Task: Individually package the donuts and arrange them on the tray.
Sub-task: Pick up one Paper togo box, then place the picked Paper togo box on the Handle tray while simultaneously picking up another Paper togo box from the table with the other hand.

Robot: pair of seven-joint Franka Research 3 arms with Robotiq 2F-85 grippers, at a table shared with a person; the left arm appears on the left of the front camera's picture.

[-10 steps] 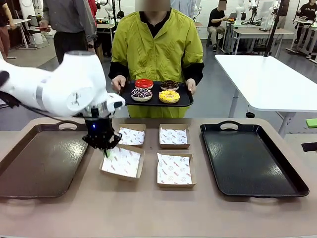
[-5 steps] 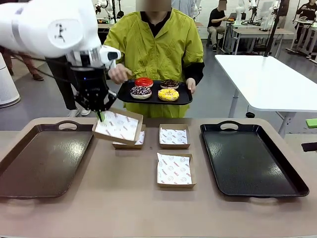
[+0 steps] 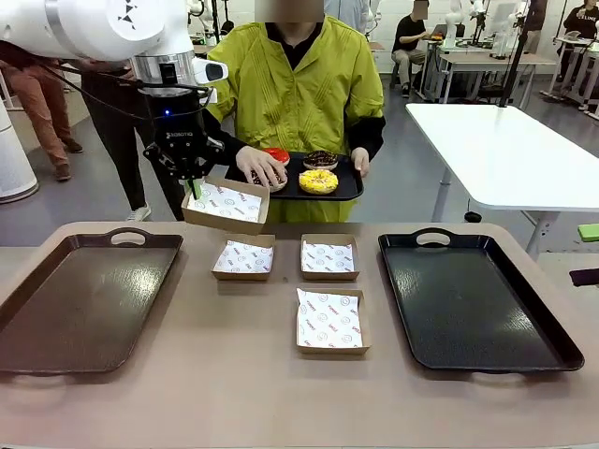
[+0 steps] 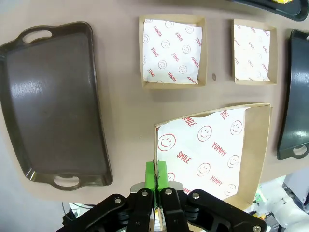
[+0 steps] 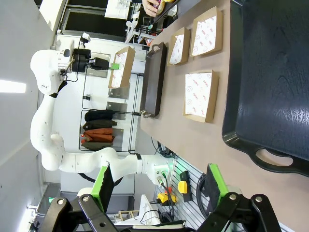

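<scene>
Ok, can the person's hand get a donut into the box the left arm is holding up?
Probably yes. The left gripper holds the lined box open side up, close by the person's hand on the donut tray, with nothing between them.

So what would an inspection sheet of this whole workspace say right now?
Surface: brown table, brown tray left, black tray right.
Job's things: red donut, chocolate donut, yellow donut on a small tray, a hand reaching over it; three lined boxes on the table.
Clutter: nothing seen.
Tools: left tool shut on a lifted box by its rim; right tool open.
Cables: black cable by left arm.
Surroundings: person in green holds that tray; white table behind.
</scene>
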